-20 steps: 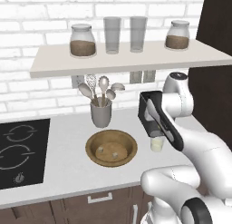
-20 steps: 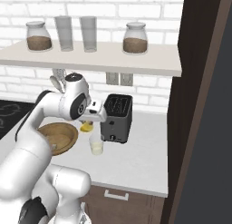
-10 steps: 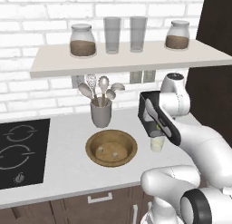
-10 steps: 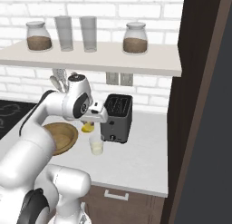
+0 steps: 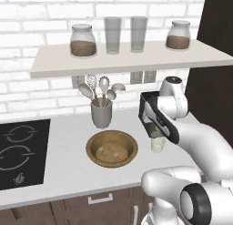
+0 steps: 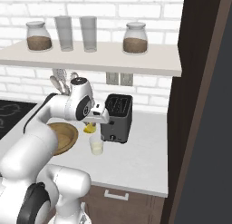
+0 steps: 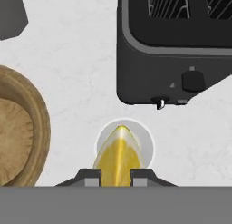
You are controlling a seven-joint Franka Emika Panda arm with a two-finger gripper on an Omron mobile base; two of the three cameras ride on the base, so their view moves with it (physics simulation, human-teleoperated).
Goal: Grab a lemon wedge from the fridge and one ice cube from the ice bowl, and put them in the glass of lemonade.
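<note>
The lemon wedge (image 7: 118, 156) is pinched between the two dark fingertips of the claw (image 7: 116, 175), jaws nearly closed on its sides, its pointed end aimed away from the hand. It hangs directly over the glass of lemonade (image 7: 139, 141), whose round rim shows behind the wedge in the hand view. The glass (image 6: 96, 145) stands on the pale table (image 6: 140, 159), just in front of the dark toaster (image 6: 117, 117) and beside the brown ice bowl (image 5: 112, 149), which holds a couple of small cubes.

Compared with a second ago, the wedge (image 6: 89, 127) has edged a little nearer to being centred above the glass, and the grip is about as tight as before; nothing on the table has shifted.

The arm bends forward from the base, its forearm level and its hand (image 5: 157, 117) turned downward over the glass (image 5: 157, 144).
</note>
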